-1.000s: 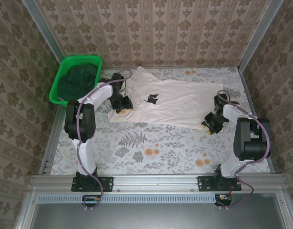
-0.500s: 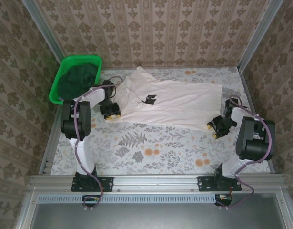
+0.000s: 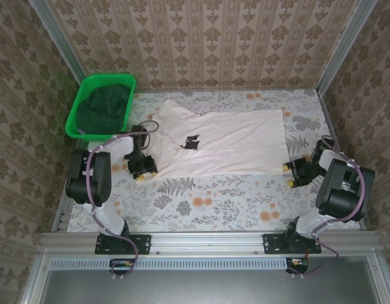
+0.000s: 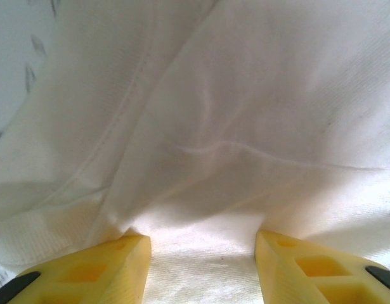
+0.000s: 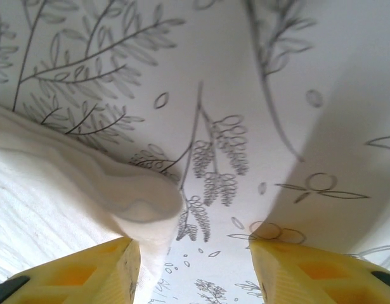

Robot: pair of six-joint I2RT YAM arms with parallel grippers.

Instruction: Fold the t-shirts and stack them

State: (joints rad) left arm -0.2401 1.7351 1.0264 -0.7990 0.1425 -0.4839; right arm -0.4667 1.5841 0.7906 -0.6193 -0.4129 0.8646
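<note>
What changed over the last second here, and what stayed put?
The left end effector drew to its left and nearer. The right end effector drew to its right and slightly nearer. Between them the cream-pink t-shirt was spread flatter. Both now have their jaws apart, and the shirt's corner lies loose beside the right one. The dark green t-shirt stayed in the green basket.

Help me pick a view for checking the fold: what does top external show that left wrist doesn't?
Top external: the whole cream-pink t-shirt spread flat on the table, the dark green t-shirt in the green basket, and the right gripper at the shirt's near right corner. Left wrist: a seam and creases up close, ahead of parted yellow fingers. Both: the cream-pink t-shirt and the left gripper.
</note>
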